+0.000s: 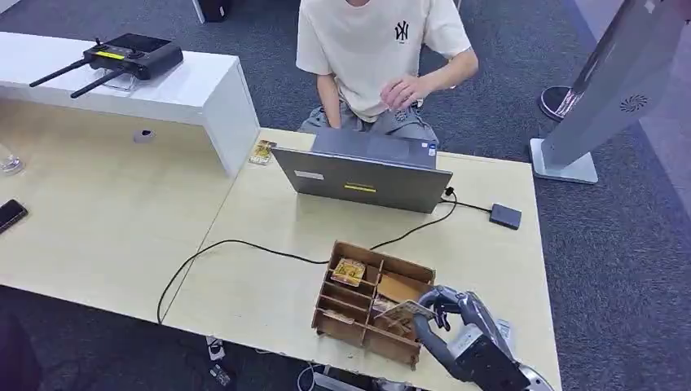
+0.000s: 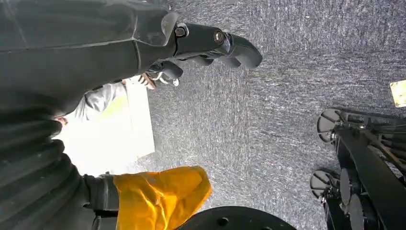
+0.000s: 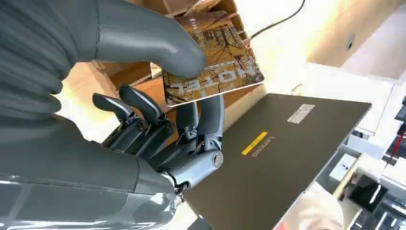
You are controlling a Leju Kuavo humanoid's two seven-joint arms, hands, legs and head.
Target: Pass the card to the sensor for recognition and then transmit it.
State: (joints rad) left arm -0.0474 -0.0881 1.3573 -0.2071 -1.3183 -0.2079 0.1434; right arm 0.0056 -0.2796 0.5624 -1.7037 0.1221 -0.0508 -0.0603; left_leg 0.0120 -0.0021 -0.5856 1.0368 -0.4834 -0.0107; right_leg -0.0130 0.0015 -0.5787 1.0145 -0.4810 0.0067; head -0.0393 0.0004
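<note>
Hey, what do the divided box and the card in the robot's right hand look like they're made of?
Box: thin brown board, probably plywood or fibreboard, matte, with slotted dividers. Card pinched by the right hand: likely plastic, slightly glossy, printed with an autumn-tree picture and "HOTEL"; coated paper is possible.

The card (image 3: 213,62) pinched in the right hand (image 3: 163,120) looks smooth and a bit shiny. The hand looks like matt grey plastic. Just under it sits a plain wood box (image 1: 342,322). Past the hand, the laptop (image 3: 282,158) lid looks smooth and dull. The floor (image 2: 268,96) under the left hand (image 2: 201,43) is rough carpet.
</note>
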